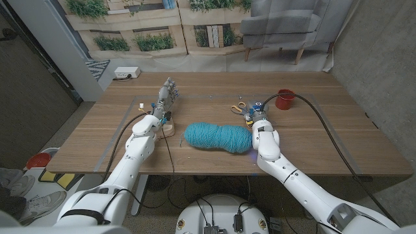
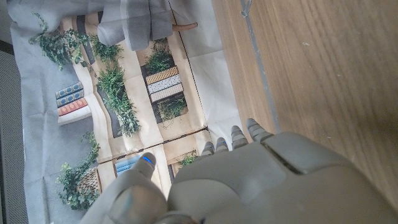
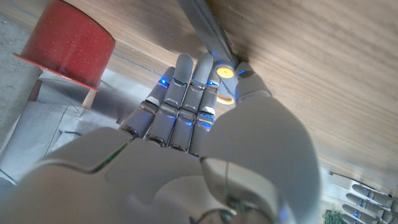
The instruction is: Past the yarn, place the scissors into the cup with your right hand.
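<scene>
**Right hand at the scissors, beyond the yarn**

Nearest the head camera, both my forearms reach up from the bottom corners over the wooden table (image 1: 338,140). My right hand (image 1: 255,112) sits just past the far right end of the teal yarn (image 1: 217,137), at the scissors (image 1: 240,107), whose yellow handles lie on the wood just left of my fingers. In my right wrist view the fingers (image 3: 180,99) stretch forward side by side, close together, with the yellow handle loops (image 3: 225,84) right against their tips and the grey blades (image 3: 205,28) running away across the table. Whether I have a real hold on the handles or only touch them, I cannot tell.

Just beyond my right hand, a little to its right, the red cup (image 1: 284,99) stands upright on the table, apart from the scissors; a black cable passes right beside it.

My left hand (image 1: 166,96) is raised near the far left part of the table, fingers apart and pointing away from me, holding nothing; the left wrist view shows its back (image 2: 249,180) with fingertips (image 2: 239,134) spread above the table edge. Near my left wrist a small pale wooden piece (image 1: 169,128) rests on the table. A white box (image 1: 126,73) lies on the table at the far left corner, and a grey armchair (image 1: 286,23) stands behind.
</scene>
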Available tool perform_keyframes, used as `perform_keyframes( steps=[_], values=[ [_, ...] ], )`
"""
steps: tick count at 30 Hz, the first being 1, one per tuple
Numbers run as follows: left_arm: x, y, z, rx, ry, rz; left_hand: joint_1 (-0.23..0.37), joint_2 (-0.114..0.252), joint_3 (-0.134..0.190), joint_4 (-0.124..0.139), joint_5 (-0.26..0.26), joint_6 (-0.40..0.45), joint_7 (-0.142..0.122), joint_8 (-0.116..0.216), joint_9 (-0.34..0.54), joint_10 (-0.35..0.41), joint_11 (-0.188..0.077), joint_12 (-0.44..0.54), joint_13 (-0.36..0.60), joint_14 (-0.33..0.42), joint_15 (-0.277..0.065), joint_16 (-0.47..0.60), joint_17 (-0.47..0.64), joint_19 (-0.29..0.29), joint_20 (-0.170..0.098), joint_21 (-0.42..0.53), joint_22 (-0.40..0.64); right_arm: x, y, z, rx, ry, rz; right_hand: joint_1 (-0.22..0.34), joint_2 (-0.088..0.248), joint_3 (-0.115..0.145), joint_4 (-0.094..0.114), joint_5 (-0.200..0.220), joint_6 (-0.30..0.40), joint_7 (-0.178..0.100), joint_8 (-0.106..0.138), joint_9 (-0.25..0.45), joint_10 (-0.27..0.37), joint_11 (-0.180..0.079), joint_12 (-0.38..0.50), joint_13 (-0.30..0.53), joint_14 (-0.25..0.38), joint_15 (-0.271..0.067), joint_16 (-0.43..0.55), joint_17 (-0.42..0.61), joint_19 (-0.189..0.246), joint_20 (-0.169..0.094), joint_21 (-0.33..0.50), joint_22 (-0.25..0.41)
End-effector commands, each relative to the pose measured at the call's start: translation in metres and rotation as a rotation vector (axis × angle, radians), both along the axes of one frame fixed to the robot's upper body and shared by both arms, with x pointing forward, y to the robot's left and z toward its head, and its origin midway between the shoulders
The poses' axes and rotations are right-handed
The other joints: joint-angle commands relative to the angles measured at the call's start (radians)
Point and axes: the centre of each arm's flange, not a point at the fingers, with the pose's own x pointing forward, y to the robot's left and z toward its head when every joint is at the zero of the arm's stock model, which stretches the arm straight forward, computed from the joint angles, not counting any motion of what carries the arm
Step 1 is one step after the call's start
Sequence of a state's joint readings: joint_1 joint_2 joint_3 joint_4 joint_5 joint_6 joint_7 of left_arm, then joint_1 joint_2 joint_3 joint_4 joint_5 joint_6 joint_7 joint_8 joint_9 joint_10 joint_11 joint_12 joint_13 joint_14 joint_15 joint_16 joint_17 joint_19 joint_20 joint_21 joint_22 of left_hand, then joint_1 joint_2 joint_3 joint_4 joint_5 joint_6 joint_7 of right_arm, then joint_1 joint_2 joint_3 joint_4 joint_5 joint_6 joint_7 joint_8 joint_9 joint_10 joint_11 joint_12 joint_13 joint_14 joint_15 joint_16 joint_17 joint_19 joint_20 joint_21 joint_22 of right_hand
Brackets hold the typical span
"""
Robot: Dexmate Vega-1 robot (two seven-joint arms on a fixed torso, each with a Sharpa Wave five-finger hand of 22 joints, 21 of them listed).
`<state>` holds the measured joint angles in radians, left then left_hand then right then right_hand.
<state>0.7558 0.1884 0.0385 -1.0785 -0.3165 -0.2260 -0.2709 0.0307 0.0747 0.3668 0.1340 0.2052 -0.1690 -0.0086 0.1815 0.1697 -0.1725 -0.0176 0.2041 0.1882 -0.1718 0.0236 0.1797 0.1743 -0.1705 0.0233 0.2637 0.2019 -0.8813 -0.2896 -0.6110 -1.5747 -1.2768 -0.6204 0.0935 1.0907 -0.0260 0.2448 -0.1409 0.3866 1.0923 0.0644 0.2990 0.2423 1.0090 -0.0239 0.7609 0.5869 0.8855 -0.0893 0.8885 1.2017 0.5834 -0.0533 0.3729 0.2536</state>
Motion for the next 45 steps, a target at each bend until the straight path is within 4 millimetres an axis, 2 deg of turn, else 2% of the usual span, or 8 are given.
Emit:
perform_keyframes(
  steps=[1, 20, 31, 45],
  values=[
    [0.001, -0.002, 0.002, 0.002, -0.002, -0.001, 0.002, 0.003, -0.006, 0.0, 0.003, -0.117, 0.003, 0.002, 0.005, -0.152, 0.003, 0.002, 0.003, -0.175, 0.0, 0.005, 0.005, -0.078, 0.0, -0.001, 0.003, -0.001, -0.007, 0.005, 0.111, -0.038, 0.046, 0.12, 0.118, 0.019, -0.009, 0.006, 0.07, -0.046, 0.069, 0.073, 0.016, -0.013, 0.009, 0.011, 0.038, -0.129, 0.005, 0.009, 0.006, -0.047, 0.01, 0.008],
    [0.001, -0.004, 0.001, 0.003, 0.0, -0.003, 0.003, 0.003, -0.008, 0.0, 0.003, -0.118, 0.004, 0.002, 0.005, -0.152, 0.003, 0.002, 0.003, -0.176, 0.001, 0.005, 0.005, -0.079, 0.0, -0.003, 0.003, -0.007, -0.019, 0.013, 0.236, -0.125, 0.124, 0.127, 0.119, 0.022, -0.006, 0.012, 0.072, -0.034, 0.078, 0.096, 0.033, -0.015, 0.017, 0.019, 0.056, -0.128, 0.006, 0.022, 0.011, -0.038, 0.039, 0.018],
    [0.001, -0.003, 0.002, 0.001, -0.003, -0.002, 0.002, 0.003, -0.011, 0.0, 0.003, -0.118, 0.004, 0.002, 0.005, -0.152, 0.005, 0.002, 0.003, -0.175, 0.002, 0.005, 0.005, -0.078, 0.0, -0.003, 0.003, -0.006, -0.031, 0.019, 0.358, -0.139, 0.186, 0.127, 0.109, 0.022, -0.006, 0.016, 0.078, -0.024, 0.083, 0.106, 0.048, -0.003, 0.02, 0.017, 0.076, -0.126, 0.013, 0.025, 0.027, -0.021, 0.057, 0.019],
    [-0.001, -0.007, 0.01, 0.0, -0.021, -0.016, 0.003, 0.003, -0.013, 0.0, 0.003, -0.116, 0.003, 0.002, 0.005, -0.151, 0.003, 0.003, 0.003, -0.175, 0.002, 0.005, 0.005, -0.077, -0.001, -0.004, 0.003, -0.01, -0.039, 0.029, 0.418, -0.178, 0.21, 0.125, 0.103, 0.026, -0.005, 0.024, 0.077, -0.02, 0.084, 0.115, 0.051, 0.004, 0.022, 0.022, 0.086, -0.125, 0.015, 0.026, 0.027, -0.016, 0.072, 0.02]
  ],
)
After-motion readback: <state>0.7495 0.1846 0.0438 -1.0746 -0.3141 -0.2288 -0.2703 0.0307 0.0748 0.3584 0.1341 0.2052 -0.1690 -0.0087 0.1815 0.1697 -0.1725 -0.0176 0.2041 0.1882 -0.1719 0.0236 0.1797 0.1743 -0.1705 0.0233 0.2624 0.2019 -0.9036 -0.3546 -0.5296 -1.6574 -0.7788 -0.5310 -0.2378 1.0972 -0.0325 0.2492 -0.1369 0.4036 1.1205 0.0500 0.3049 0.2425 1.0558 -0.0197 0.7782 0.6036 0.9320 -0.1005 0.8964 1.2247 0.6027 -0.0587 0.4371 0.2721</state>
